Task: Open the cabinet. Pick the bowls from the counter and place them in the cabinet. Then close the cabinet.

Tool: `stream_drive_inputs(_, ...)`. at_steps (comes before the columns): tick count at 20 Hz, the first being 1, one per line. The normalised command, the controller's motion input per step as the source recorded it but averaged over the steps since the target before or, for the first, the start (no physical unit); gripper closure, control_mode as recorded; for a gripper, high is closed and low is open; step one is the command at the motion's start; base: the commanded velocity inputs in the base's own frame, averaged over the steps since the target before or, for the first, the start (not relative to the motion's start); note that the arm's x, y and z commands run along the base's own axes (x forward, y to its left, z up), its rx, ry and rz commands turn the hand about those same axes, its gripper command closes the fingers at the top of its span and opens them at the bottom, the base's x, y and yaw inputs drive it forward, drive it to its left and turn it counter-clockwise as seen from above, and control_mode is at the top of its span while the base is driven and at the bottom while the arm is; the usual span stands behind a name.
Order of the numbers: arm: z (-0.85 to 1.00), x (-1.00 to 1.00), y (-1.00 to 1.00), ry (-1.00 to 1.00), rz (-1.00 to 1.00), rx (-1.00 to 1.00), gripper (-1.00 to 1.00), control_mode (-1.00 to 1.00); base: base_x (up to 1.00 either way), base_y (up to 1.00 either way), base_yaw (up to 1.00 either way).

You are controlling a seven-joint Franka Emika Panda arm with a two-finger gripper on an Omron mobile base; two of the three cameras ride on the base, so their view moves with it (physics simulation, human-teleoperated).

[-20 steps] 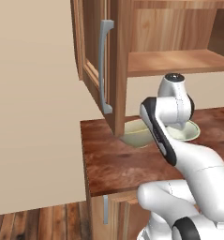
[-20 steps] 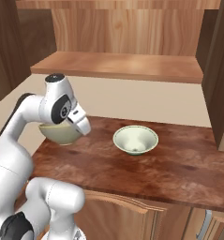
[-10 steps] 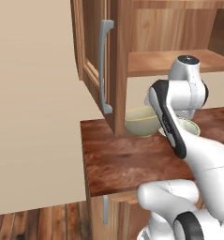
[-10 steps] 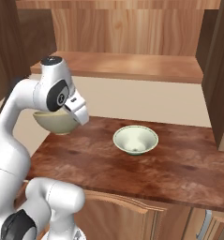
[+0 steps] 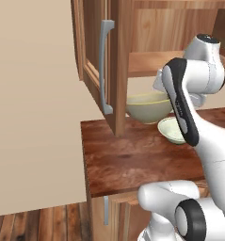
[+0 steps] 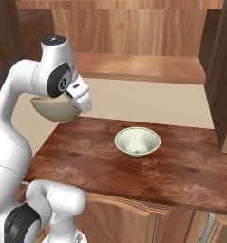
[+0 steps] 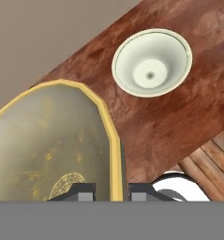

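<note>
Gripper (image 7: 111, 188) is clamped on the rim of the olive-tan bowl (image 5: 149, 106), one finger inside the wall, one outside. The bowl is held upright in the air, clear of the bench (image 6: 134, 173), above its back left corner and just below the cabinet (image 5: 115, 56) shelf (image 6: 138, 66). Both cabinet doors stand open; the left door's grey bar handle (image 5: 103, 66) faces outward. The pale white-green bowl (image 6: 137, 141) sits upright on the bench near the middle, well apart from the held bowl.
</note>
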Motion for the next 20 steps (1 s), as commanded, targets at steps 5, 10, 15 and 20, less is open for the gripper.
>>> stream_drive_inputs(5,0.31,-0.02,-0.06,-0.22,-0.01,0.09,1.00,-1.00,0.00,0.00,0.00)
stream_drive_inputs(10,0.32,0.00,-0.02,-0.29,-0.02,0.09,1.00,-1.00,0.00,0.00,0.00)
stream_drive_inputs(15,0.29,0.00,0.00,-0.30,-0.01,0.08,1.00,-1.00,0.00,0.00,0.00)
stream_drive_inputs(20,0.25,0.11,0.00,-0.19,-0.01,0.08,1.00,-1.00,0.00,0.00,0.00)
